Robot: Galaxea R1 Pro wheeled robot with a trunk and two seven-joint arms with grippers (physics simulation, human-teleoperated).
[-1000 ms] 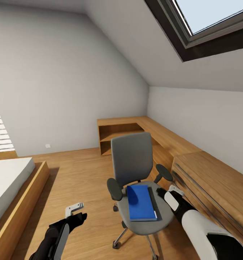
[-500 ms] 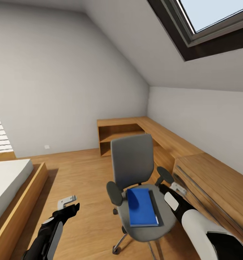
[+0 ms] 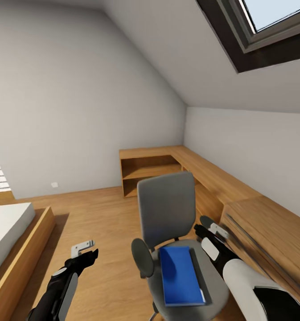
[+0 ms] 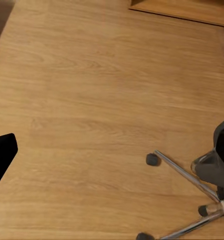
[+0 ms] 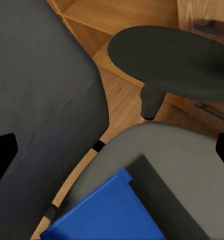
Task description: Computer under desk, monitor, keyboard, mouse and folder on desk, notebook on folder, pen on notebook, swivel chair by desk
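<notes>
The swivel chair stands just ahead of me, its grey back upright and its seat low in the head view. The bright blue folder lies flat on the seat, also seen close up as the folder. A dark shadow lies along the folder's edge. My right gripper hangs open beside the chair's right armrest, above the seat's edge. My left gripper is open over bare floor, left of the chair. The desk, computer, monitor, keyboard and mouse are out of view.
A low wooden shelf unit runs along the far and right walls. A light wooden drawer cabinet stands close on the right. A bed on a wooden frame sits at the left. Wooden floor lies between bed and chair.
The whole view has shifted: the chair now looks nearer and lower. My left arm has stayed in about the same place in the picture. The right gripper stays by the chair's armrest.
</notes>
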